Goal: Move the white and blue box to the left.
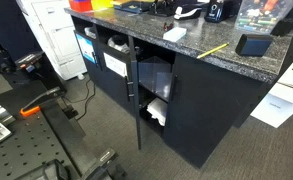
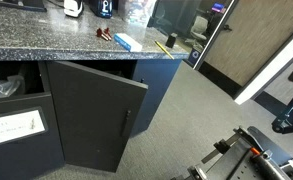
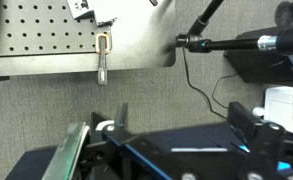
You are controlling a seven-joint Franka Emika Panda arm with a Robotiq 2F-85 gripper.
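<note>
The white and blue box [image 1: 174, 34] lies flat on the granite countertop [image 1: 186, 52], near its front edge; it also shows in an exterior view [image 2: 127, 42]. My gripper [image 3: 164, 135] shows in the wrist view. Its two fingers are spread wide with nothing between them. It is high over grey carpet, away from the counter. The box is out of the wrist view.
A black box with a blue face [image 1: 251, 44] and a yellow pencil [image 1: 214, 50] lie on the counter near the box. A cabinet door [image 2: 91, 115] stands open below. A white sheet [image 1: 276, 105] lies on the floor. A perforated metal plate [image 3: 76, 40] and cables [image 3: 201, 85] lie below the wrist.
</note>
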